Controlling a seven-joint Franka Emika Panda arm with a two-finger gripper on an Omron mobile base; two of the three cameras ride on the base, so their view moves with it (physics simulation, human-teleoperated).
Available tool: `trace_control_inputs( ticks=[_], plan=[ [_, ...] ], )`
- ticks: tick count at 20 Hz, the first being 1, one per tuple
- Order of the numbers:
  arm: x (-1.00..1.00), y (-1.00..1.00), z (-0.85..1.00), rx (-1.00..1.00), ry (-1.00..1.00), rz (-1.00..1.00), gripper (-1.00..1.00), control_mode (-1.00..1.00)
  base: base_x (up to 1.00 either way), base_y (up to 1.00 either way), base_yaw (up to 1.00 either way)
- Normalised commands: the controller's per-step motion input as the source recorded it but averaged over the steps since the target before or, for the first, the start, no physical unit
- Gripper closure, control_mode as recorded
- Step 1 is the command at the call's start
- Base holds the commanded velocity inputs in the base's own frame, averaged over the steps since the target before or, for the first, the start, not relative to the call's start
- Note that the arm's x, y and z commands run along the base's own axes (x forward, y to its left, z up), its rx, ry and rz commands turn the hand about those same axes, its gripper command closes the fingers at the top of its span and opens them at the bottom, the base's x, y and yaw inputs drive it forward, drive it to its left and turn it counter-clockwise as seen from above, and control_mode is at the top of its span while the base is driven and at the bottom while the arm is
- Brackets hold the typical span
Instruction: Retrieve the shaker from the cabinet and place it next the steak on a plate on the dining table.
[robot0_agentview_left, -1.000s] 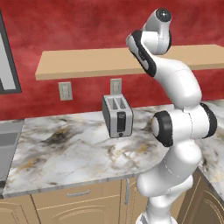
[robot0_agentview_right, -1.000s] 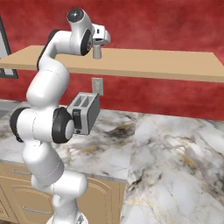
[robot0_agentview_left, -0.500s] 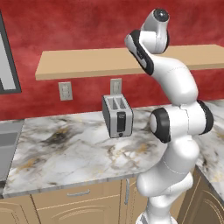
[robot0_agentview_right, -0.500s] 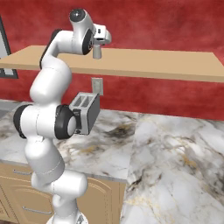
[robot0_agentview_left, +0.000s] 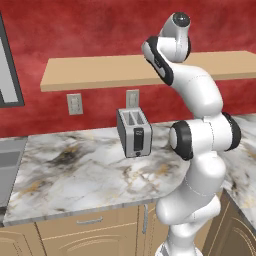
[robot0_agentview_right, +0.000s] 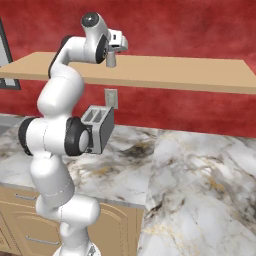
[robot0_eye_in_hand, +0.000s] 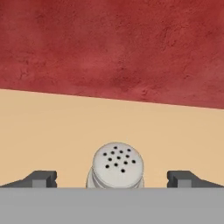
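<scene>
We've got the small grey metal shaker (robot0_eye_in_hand: 117, 166) standing upright dead centre between our pincer's (robot0_eye_in_hand: 113, 178) wide-spread fingers (robot0_eye_in_hand: 42, 178), straight ahead.

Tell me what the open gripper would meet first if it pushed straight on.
Probably the small grey metal shaker, upright between the fingertips of the gripper; past it lies the light-wood shelf board.

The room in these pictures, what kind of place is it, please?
Most likely a kitchen. A silver toaster stands on a marble counter above wooden cupboard fronts, and a small metal shaker stands on a wooden wall shelf against a red wall.
</scene>
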Motion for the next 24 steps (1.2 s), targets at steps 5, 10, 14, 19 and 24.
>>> trace_control_inputs(
  ticks=[5, 10, 14, 19, 24],
  plan=[
    [0.17, 0.00, 0.00, 0.00, 0.00, 0.00, -1.00, -1.00, 0.00, 0.00, 0.00],
    [0.08, 0.00, -0.01, 0.00, 0.00, 0.00, 1.00, -1.00, 0.00, 0.00, 0.00],
    [0.00, 0.00, -0.07, -0.01, 0.05, 0.00, 1.00, -1.00, 0.00, 0.00, 0.00],
    [0.00, 0.00, -0.08, -0.01, 0.06, 0.00, 1.00, -1.00, 0.00, 0.00, 0.00],
    [-0.07, 0.00, 0.00, 0.00, 0.00, 0.00, 1.00, -1.00, 0.00, 0.00, 0.00]
  ],
)
